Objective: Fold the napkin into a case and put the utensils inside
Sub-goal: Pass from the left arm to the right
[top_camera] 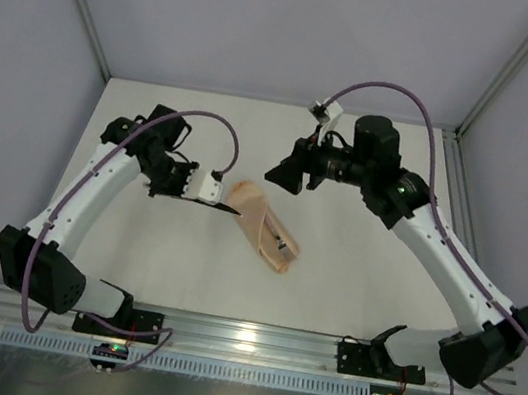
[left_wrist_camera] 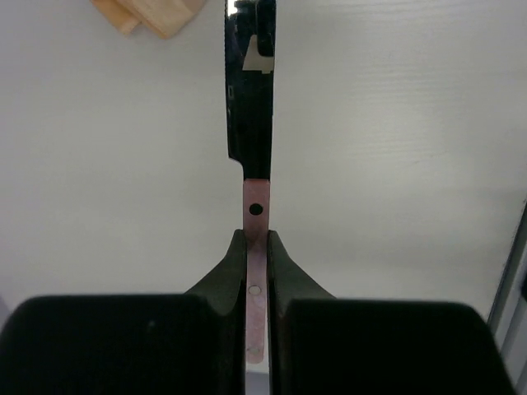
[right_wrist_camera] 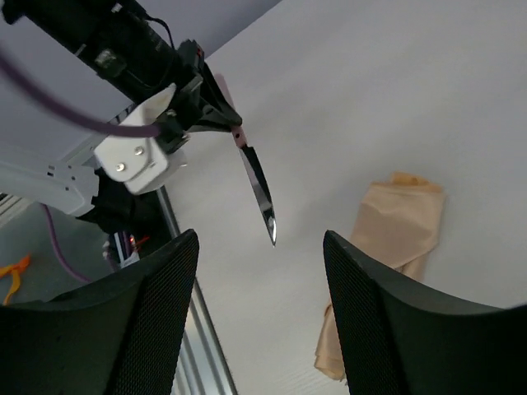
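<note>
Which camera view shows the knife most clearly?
The left wrist view: the knife fills the middle, its pinkish handle clamped between the left fingers, dark blade pointing away. The right wrist view shows the whole blade from the side, but smaller. The top view shows only a thin dark sliver beside the case.

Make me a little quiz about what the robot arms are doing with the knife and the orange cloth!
1. True or false: the left gripper is shut on the pink handle of the knife.
2. Pick one. Where is the folded orange case?
A) lying on the table
B) held in the right gripper
C) hanging from the knife tip
3. Fill the gap: the right gripper's jaws are ____, with nothing between them.

Key: 1 true; 2 A; 3 open.
</note>
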`<action>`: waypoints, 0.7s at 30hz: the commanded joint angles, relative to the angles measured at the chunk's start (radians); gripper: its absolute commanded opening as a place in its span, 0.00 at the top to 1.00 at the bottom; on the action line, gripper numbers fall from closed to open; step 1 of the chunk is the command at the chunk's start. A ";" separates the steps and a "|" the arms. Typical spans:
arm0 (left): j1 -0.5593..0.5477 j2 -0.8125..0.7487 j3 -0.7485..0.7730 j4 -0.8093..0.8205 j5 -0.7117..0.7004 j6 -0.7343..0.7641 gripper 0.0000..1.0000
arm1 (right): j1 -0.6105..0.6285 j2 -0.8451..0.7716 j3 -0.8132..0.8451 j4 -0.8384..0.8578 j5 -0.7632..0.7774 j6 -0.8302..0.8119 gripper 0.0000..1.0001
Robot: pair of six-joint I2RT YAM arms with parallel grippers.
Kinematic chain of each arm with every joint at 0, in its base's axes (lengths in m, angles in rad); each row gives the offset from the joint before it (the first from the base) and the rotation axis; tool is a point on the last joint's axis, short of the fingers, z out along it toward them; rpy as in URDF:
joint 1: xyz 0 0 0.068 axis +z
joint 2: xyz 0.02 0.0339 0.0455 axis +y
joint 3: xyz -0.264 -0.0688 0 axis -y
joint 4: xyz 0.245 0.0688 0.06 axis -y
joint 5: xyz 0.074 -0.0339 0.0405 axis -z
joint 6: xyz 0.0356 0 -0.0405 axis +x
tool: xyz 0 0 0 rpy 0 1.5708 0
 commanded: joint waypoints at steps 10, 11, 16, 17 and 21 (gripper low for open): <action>-0.508 -0.171 -0.006 -0.099 -0.281 0.171 1.00 | 0.195 0.221 -0.059 -0.145 -0.286 0.035 0.35; -0.527 -0.173 -0.010 -0.098 -0.285 0.165 1.00 | 0.199 0.209 -0.088 -0.110 -0.292 0.058 0.36; -0.561 -0.159 -0.003 -0.098 -0.282 0.147 1.00 | 0.238 0.173 -0.217 -0.005 -0.289 0.141 0.38; -0.561 -0.156 0.005 -0.096 -0.281 0.142 1.00 | 0.241 0.176 -0.224 -0.003 -0.277 0.143 0.39; -0.562 -0.139 0.040 -0.103 -0.259 0.130 1.00 | 0.248 0.179 -0.261 0.033 -0.260 0.163 0.43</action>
